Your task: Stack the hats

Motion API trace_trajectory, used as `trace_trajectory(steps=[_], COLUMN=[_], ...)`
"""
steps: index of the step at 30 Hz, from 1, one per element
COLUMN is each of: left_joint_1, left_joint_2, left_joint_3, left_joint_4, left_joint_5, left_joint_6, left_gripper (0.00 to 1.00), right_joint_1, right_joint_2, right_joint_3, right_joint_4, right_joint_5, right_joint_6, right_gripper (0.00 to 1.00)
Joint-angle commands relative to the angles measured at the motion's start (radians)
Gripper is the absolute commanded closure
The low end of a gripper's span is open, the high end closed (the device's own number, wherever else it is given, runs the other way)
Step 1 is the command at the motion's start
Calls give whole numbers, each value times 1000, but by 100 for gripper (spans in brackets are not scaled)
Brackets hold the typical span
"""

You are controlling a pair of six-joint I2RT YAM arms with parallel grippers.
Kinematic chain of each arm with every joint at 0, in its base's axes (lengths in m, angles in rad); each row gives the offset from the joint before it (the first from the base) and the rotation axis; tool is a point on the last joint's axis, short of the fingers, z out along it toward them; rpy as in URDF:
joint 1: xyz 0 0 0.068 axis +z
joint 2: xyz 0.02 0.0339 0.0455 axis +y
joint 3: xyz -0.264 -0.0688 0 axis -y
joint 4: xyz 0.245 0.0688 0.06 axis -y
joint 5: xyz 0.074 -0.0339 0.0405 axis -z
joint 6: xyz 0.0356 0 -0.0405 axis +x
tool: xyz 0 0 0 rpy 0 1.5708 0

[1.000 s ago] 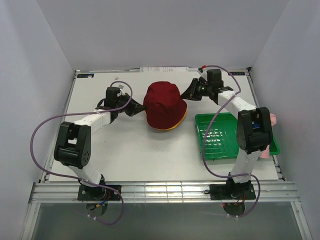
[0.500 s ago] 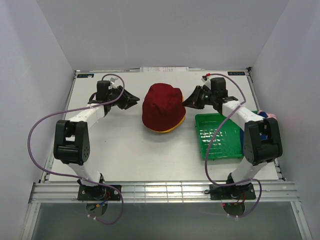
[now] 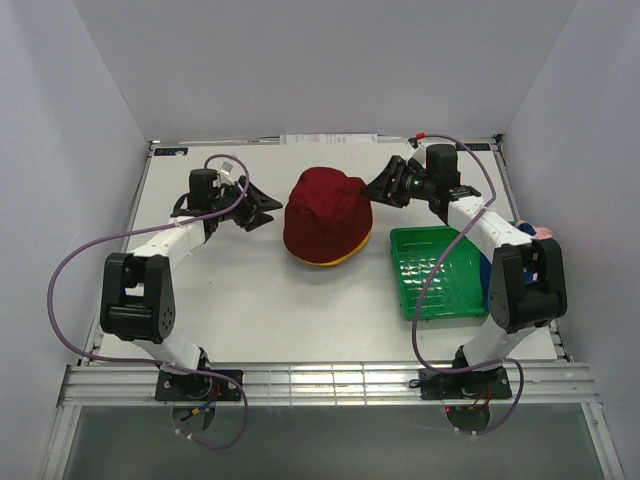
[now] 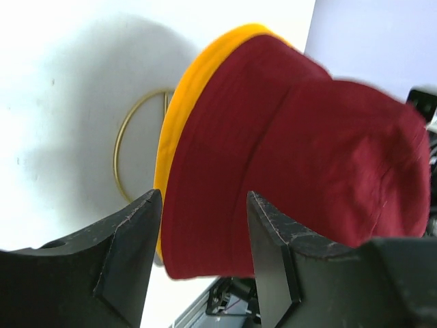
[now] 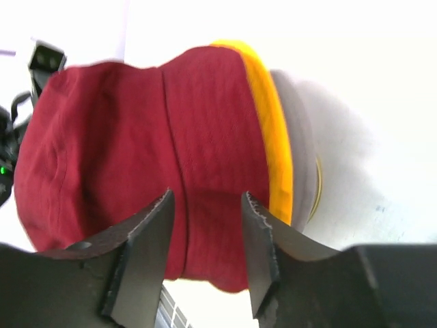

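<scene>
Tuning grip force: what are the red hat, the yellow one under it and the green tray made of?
Dark red hat: soft matte woven fabric, seams and creases show. Yellow hat: likely same cloth, only brim visible. Green tray: shiny moulded plastic, gridded floor.

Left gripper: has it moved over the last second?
Yes. The left gripper has drawn back a little toward the table's left edge, away from the dark red hat. Its jaws stand open, holding nothing.

Arms (image 3: 175, 238) are showing white links, black joints, looping purple cables (image 3: 50, 298); left gripper (image 4: 203, 198) is showing scuffed black fingers (image 4: 130, 253).
</scene>
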Motion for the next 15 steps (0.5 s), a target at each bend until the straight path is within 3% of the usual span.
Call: trace_trajectory(steps=[1,15], left_joint_1=[7,-11], left_joint_2=[-111,-188], left_joint_3=[-60,-196], left_joint_4=[4,100], left_joint_5=[41,84], left_joint_6=[-3,-81], left_gripper=[37,35], right_joint_1=[-7,-9], right_joint_2=[52,113], right_joint_3=[71,53], right_joint_4=[34,137], right_joint_5=[-25,-69], right_joint_6=[-14,29], right_gripper=[48,45])
